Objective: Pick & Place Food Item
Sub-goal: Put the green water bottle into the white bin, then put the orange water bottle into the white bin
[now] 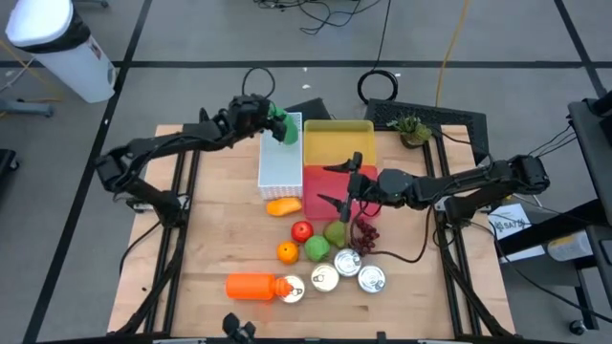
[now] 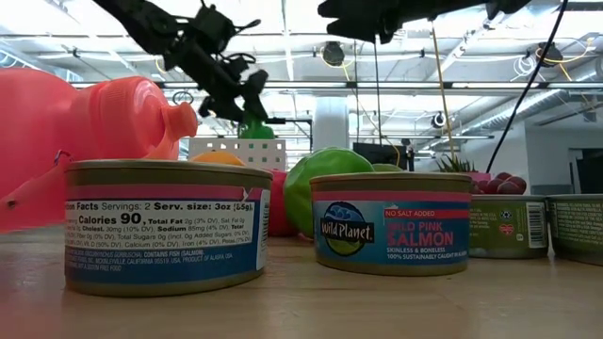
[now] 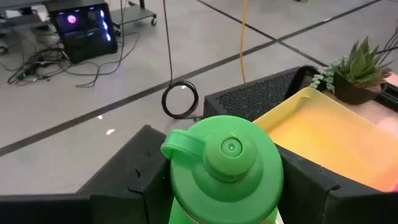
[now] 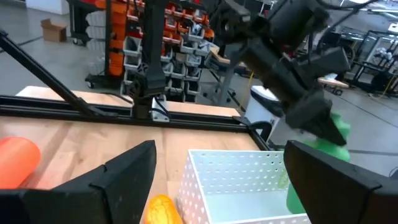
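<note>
Left gripper carries a green bottle over the white basket

The left gripper has its fingers half closed on the green bottle, which hangs above the far end of the white perforated basket (the yellow bin is just beside it). To do this step well, I judge the arm should lower the bottle inside the basket walls, keep it upright, and only then release. The right gripper waits with fingers wide apart and empty over the red bin, near the fruits.
</note>
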### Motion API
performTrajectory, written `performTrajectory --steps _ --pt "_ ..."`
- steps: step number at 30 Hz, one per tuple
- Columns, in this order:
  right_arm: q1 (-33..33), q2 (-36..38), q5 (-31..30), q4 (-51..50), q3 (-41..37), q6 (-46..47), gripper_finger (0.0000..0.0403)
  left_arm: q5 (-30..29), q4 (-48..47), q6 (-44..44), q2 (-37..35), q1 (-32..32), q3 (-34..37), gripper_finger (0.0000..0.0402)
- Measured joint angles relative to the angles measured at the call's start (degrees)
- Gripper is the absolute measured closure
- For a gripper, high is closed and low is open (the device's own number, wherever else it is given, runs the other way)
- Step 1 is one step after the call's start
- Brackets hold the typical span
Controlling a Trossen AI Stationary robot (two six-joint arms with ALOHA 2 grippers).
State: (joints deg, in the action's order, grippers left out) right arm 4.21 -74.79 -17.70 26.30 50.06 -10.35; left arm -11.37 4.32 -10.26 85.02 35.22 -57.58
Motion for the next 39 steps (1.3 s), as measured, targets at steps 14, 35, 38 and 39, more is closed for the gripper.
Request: performTrajectory --steps 14,35,38,39 --pt "-0.1 0.0 0.0 -0.1 0.0 0.0 0.0067 -0.6 5.1 -0.4 8.6 0.0 -0.2 0.0165" --pt "-0.4 0.0 0.0 -2.8 0.0 0.2 0.0067 -0.7 0.1 7.3 -0.3 -1.6 0.0 0.0055" --pt "-0.4 0.0 0.0 -3.4 0.0 0.7 0.0067 -0.6 -8.3 6.0 -6.9 -3.4 0.0 0.0055" --pt "-0.4 0.0 0.0 -3.5 0.0 0.7 0.0067 -0.6 -12.3 4.9 -9.1 -4.3 0.0 0.0055"
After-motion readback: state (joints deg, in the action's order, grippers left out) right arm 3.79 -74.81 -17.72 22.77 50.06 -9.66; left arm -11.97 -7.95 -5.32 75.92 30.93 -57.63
